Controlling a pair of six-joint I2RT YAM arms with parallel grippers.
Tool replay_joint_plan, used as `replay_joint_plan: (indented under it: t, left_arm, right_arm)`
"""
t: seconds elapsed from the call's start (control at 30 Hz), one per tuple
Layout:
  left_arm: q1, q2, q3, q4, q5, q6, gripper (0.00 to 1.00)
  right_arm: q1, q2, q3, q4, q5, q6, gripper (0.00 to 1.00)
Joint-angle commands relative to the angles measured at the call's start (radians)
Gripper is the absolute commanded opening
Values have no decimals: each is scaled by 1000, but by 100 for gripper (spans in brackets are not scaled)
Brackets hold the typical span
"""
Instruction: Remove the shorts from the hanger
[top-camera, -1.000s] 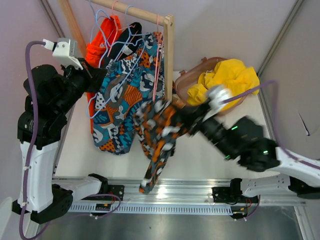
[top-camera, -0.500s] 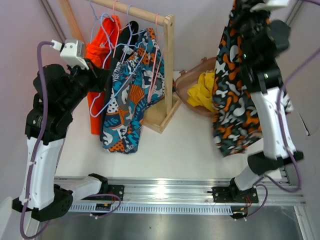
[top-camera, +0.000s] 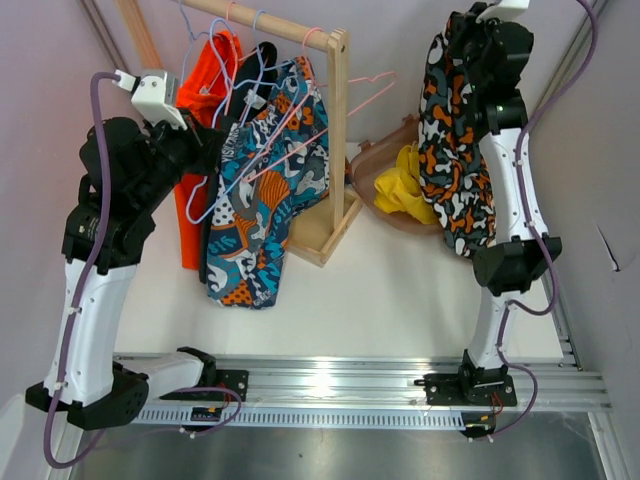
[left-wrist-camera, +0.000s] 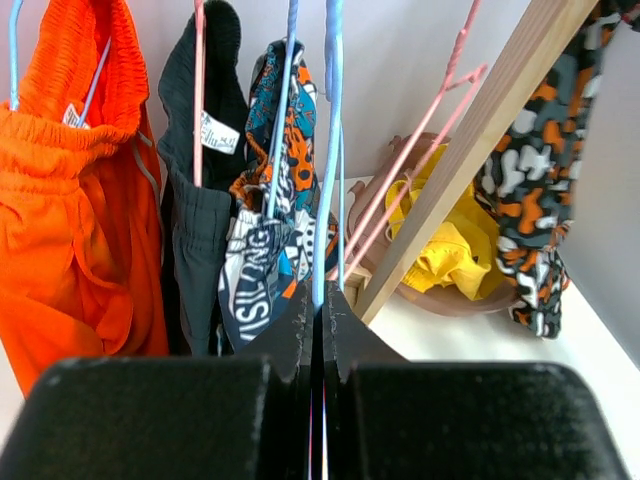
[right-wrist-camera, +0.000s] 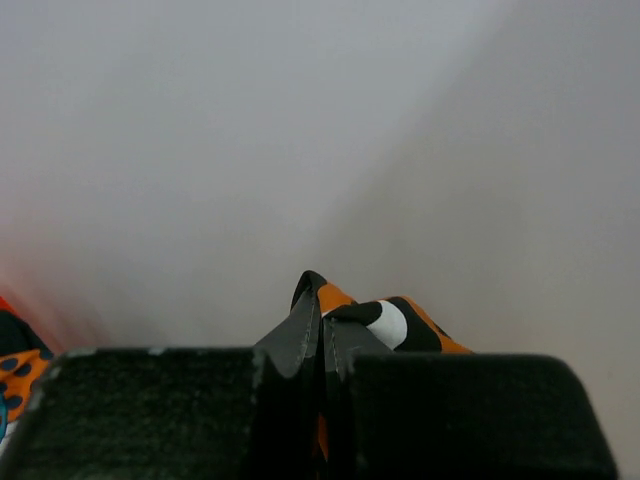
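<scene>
five pairs of shorts appear in the overhead view. the orange shorts (top-camera: 200, 85), black shorts (top-camera: 263, 62) and teal print shorts (top-camera: 262, 205) hang from the wooden rack (top-camera: 338, 170) in the upper left of the frame, packed side by side. the yellow shorts (top-camera: 400, 190) lie bunched in a brown basket (top-camera: 362, 165) on the white table (top-camera: 380, 300), right of the rack's base. the camouflage shorts (top-camera: 450, 150) hang free of the rack in the upper right, draped down along the raised right arm and above the basket.

the left gripper (left-wrist-camera: 320, 312) is at the rack, in front of the hanging garments. its jaws are pressed together on what looks like the wire of a blue hanger (left-wrist-camera: 330, 150), though the wire is thin and a second strand may be caught with it. a pink hanger (top-camera: 352, 103) with nothing on it juts out to the right past the rack's end post.

the right gripper (right-wrist-camera: 322, 325) points at a bare grey wall. its jaws are pinched on a fold of the camouflage cloth, which shows just past the fingertips.
</scene>
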Motion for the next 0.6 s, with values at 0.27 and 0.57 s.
replay_joint_plan:
  t: [0.27, 0.57]
  left_arm:
    - [-17, 96, 47, 55, -11, 35, 0]
    - [-103, 141, 142, 61, -73, 39, 0]
  right_arm:
    - [-13, -250, -722, 145, -40, 154, 99]
    - [13, -534, -1310, 352, -78, 220, 99]
